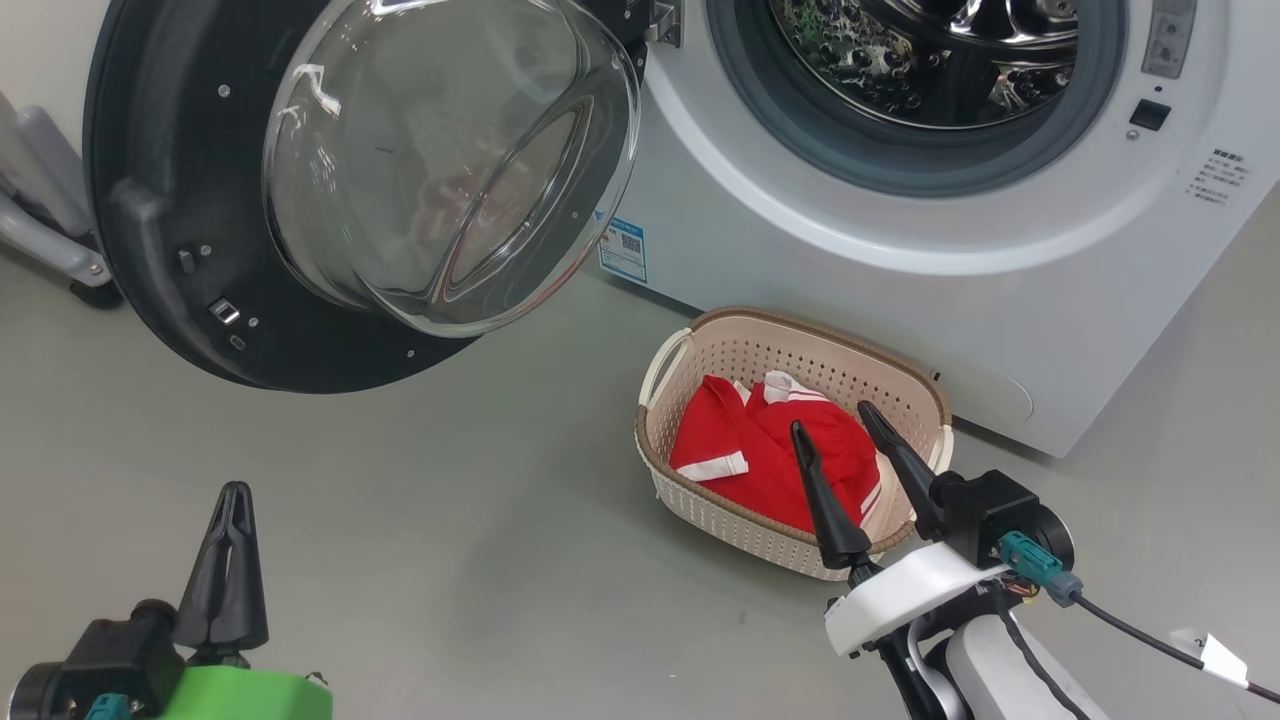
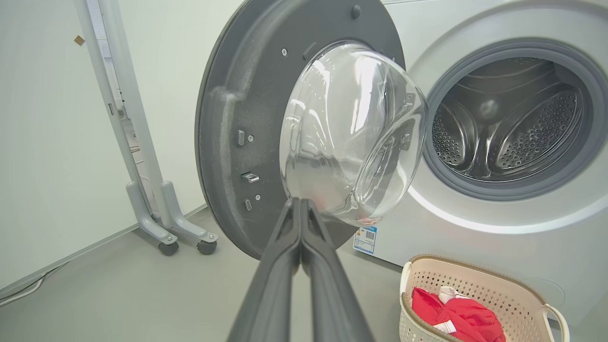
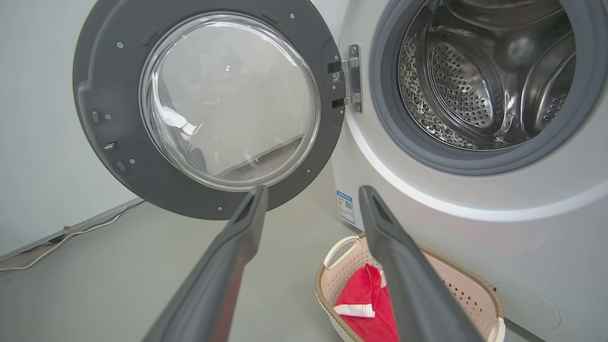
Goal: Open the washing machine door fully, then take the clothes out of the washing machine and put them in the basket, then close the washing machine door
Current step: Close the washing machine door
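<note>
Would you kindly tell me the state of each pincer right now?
Left pincer: closed, holding nothing.
Right pincer: open, holding nothing.

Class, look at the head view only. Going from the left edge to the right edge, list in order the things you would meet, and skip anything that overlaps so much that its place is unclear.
Grey wheeled stand → washing machine door → blue label → basket → black button.
</note>
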